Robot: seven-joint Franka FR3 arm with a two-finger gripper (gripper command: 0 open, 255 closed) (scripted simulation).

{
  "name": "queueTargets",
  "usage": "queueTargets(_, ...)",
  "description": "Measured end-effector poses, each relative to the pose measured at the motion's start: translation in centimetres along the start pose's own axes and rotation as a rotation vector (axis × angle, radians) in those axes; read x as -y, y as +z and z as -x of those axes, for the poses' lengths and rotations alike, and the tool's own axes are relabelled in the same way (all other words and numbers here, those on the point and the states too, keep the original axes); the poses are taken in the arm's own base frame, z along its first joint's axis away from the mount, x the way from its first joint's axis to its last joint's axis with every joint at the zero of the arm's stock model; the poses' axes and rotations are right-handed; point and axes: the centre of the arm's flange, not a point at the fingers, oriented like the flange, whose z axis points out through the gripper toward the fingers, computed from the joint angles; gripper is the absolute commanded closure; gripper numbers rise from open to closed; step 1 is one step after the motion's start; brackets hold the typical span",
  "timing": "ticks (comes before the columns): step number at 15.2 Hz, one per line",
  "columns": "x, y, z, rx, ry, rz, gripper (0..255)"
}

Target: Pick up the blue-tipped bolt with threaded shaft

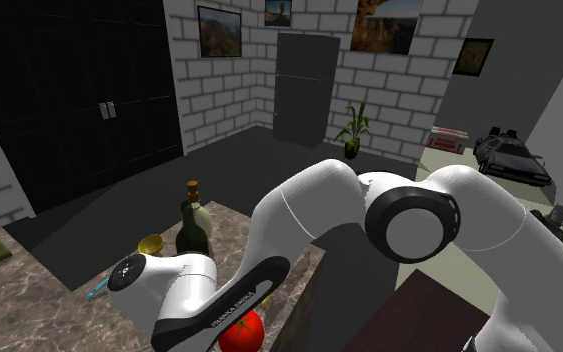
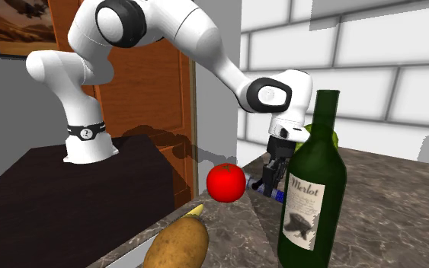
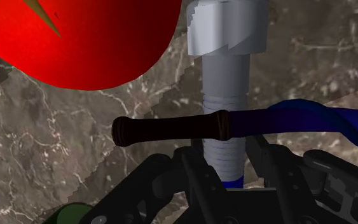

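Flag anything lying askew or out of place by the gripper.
A dark-handled, blue-ended utensil lies crosswise over the threaded shaft of the bolt, next to the tomato; hardware among food looks misplaced.

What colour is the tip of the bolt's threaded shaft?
The tip is blue; the shaft and head are grey. Wrist view shows it best.

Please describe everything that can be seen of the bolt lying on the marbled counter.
The bolt looks plain grey, like metal. It has a wide notched head, a smooth shaft, then threads, and it ends in a blue tip. It lies flat on the brown marbled countertop, close beside the red tomato. A tool with a dark handle and a blue end crosses over its threads.
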Motion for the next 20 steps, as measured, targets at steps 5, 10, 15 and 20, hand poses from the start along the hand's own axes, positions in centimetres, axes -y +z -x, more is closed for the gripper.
queueTargets(5, 0.0, -0.2, 0.0, 0.0, 0.0, 0.0, 255)
queueTargets(10, -0.5, -2.4, 0.0, 0.0, 0.0, 0.0, 255)
queueTargets(15, -1.0, -5.0, 0.4, 0.0, 0.0, 0.0, 255)
queueTargets(20, -1.5, -7.3, 0.4, 0.0, 0.0, 0.0, 255)
